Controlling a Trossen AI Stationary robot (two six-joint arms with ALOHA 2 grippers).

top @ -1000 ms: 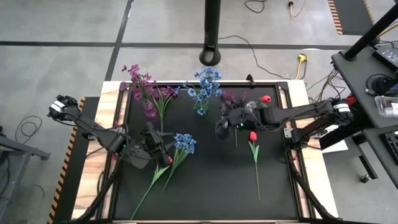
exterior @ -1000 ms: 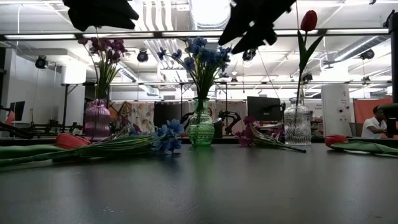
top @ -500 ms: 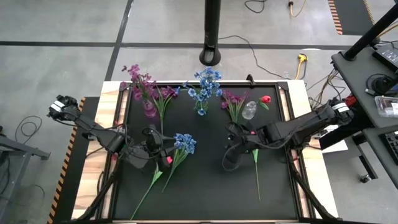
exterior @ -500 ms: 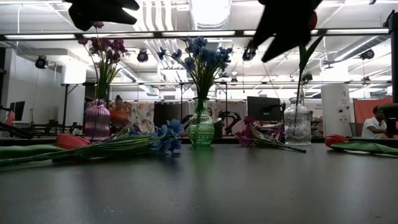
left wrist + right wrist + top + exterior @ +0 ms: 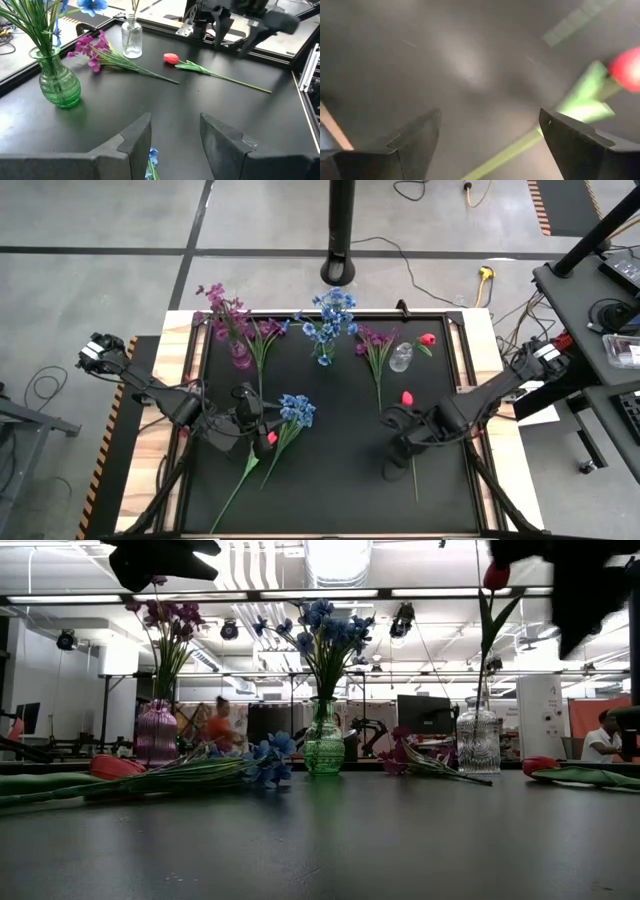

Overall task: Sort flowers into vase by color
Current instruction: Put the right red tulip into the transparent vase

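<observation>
I take the green ribbed glass vase point(image 5: 323, 358) of blue flowers point(image 5: 330, 315) as my landmark, at the far middle of the matte black table point(image 5: 330, 480). Left of it stands a pink glass vase point(image 5: 240, 357) with purple sprays point(image 5: 222, 310); right of it a clear glass bottle point(image 5: 401, 358) holding one red tulip point(image 5: 428, 339). A purple spray point(image 5: 375, 345) lies between vase and bottle, blooms toward the far edge, stem running nearward. Nearer me and right of the vase lies a red tulip point(image 5: 408, 397), bud farthest, thin green stem straight toward the near edge. My right gripper point(image 5: 395, 467) hovers beside that stem's lower half, fingers point(image 5: 580, 145) spread wide, empty. My left gripper point(image 5: 262, 428) sits near-left of the vase, open and empty, over a blue spray point(image 5: 297, 409) whose stems slant toward the near-left.
</observation>
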